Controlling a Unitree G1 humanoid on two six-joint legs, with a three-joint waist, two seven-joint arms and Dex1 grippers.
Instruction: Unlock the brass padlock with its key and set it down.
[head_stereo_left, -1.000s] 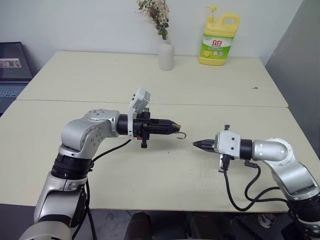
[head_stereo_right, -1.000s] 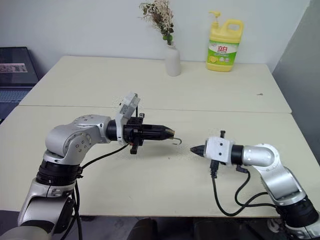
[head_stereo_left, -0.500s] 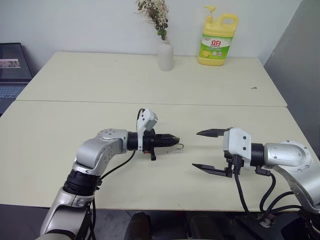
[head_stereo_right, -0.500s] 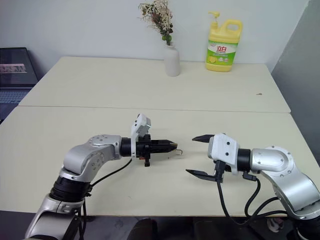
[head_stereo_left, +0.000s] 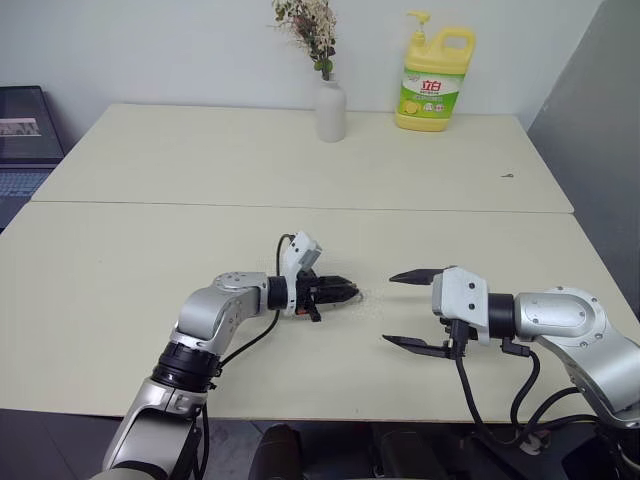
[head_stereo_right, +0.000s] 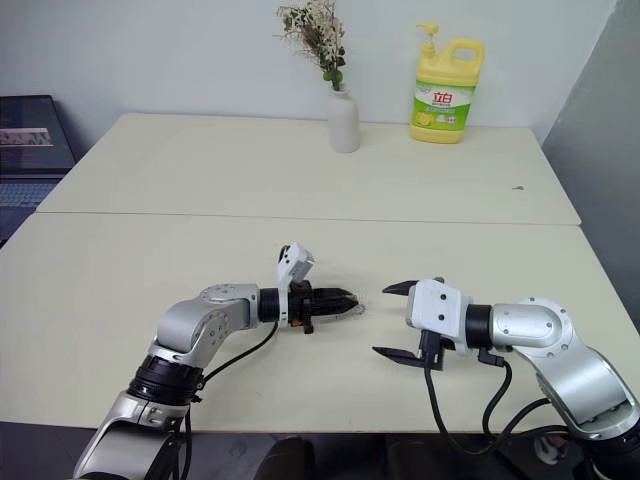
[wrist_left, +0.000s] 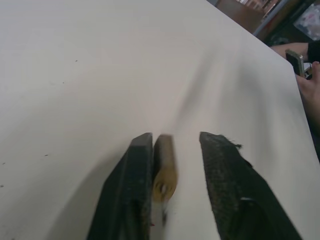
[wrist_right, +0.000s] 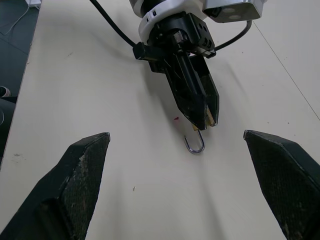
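Pale tabletop runs under both arms, with a vase and a yellow soap bottle well back by the wall. My left gripper sits low over the surface, fingers parted a little, the brass padlock lying against one finger — not pinched, so I judge it is being set down. Its shackle hangs open below the tips. My right gripper waits just beside, fingers spread wide, holding nothing.

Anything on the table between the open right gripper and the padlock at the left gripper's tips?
No: bare table separates the right gripper from the brass padlock at the left gripper, seen in the right wrist view.
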